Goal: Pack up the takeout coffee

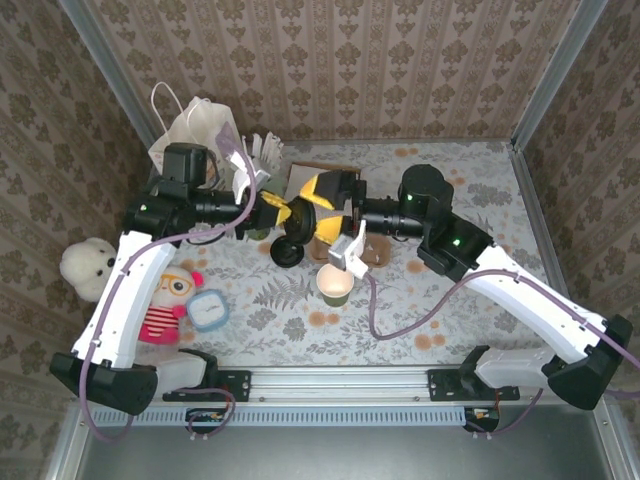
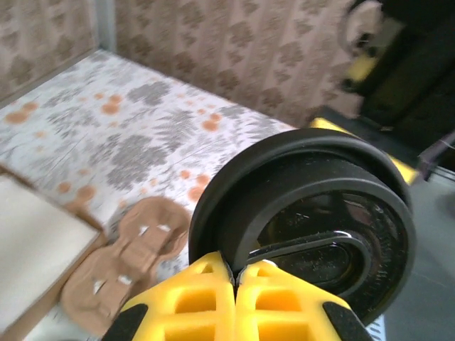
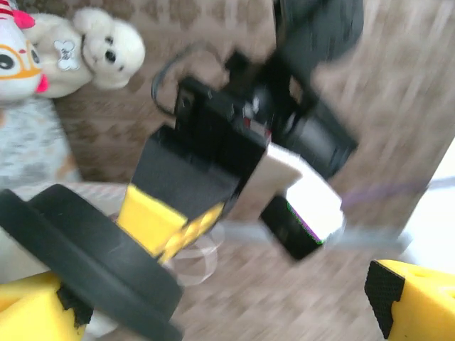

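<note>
An olive-green paper cup (image 1: 335, 286), the takeout coffee's cup, stands on the table with its top uncovered. A round black lid (image 2: 306, 213) hangs on edge above the table, and my left gripper (image 2: 235, 273) is shut on its rim. In the top view the lid (image 1: 288, 250) sits behind and a little left of the cup, at the left gripper's tips. My right gripper (image 3: 220, 312) stands wide open, and the lid (image 3: 85, 263) lies against its left finger. From above, the right gripper (image 1: 312, 208) faces the left one. The brown cardboard carrier (image 2: 128, 249) lies on the table beyond.
A white paper bag (image 1: 195, 125) stands at the back left. Two plush toys (image 1: 88, 266) and a small blue box (image 1: 208, 310) sit along the left side. The carrier's edge (image 1: 377, 252) shows right of the cup. The floral table is open at the front right.
</note>
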Motion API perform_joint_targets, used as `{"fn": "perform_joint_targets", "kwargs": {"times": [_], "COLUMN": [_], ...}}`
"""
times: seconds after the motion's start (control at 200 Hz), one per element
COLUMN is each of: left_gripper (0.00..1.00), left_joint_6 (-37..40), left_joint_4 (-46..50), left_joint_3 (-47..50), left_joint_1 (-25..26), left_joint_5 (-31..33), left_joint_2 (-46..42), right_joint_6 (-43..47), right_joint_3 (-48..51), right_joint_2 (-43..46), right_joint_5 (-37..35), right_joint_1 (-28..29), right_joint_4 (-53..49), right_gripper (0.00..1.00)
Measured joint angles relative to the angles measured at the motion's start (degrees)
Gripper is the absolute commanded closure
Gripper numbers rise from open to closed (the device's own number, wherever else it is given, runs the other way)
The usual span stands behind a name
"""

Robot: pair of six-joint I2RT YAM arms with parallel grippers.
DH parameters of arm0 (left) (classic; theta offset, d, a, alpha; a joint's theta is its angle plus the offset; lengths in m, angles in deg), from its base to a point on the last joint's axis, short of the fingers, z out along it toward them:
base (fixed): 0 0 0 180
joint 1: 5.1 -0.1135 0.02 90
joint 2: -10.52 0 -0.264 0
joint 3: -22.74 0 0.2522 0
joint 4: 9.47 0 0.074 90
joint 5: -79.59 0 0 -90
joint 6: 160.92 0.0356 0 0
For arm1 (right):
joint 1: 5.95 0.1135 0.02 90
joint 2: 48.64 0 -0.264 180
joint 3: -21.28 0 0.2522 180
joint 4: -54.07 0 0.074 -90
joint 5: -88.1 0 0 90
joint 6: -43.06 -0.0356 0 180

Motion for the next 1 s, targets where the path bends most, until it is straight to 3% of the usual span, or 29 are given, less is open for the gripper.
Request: {"fn": "perform_joint_targets", "kwargs": {"times": [0.17, 0.295, 0.39, 0.525, 0.775, 1.0], "left_gripper": [1.00, 1.00, 1.00, 1.00, 1.00, 1.00], "left_joint_6": [-7.4, -13.4, -18.2, -23.6, -34.1, -44.1], "left_joint_4": [-3.7, -4.2, -4.2, -3.2, -3.1, -3.8], "left_joint_3": [2.8, 5.3, 7.2, 8.9, 11.5, 14.5], "left_joint_1": [0.5, 1.9, 4.3, 10.3, 18.9, 21.6], "left_joint_5": [11.4, 19.4, 24.8, 31.1, 39.0, 41.4], "left_joint_2": [0.3, 0.3, 0.3, 0.3, 0.4, 1.6], "right_joint_6": [-29.0, -57.5, -78.5, -98.5, -119.0, -129.3], "right_joint_3": [8.9, 16.9, 18.4, 19.7, 22.4, 29.8], "right_joint_2": [5.2, 10.4, 13.8, 19.6, 21.7, 21.9], "right_joint_5": [-14.7, -28.7, -38.2, -45.0, -44.6, -40.3], "right_joint_1": [0.0, -0.1, -1.0, -2.6, -5.5, -5.8], "right_joint_4": [-1.4, -0.7, -3.6, -10.0, -20.7, -21.9], "right_gripper": [0.00, 0.00, 0.00, 0.00, 0.00, 0.00]}}
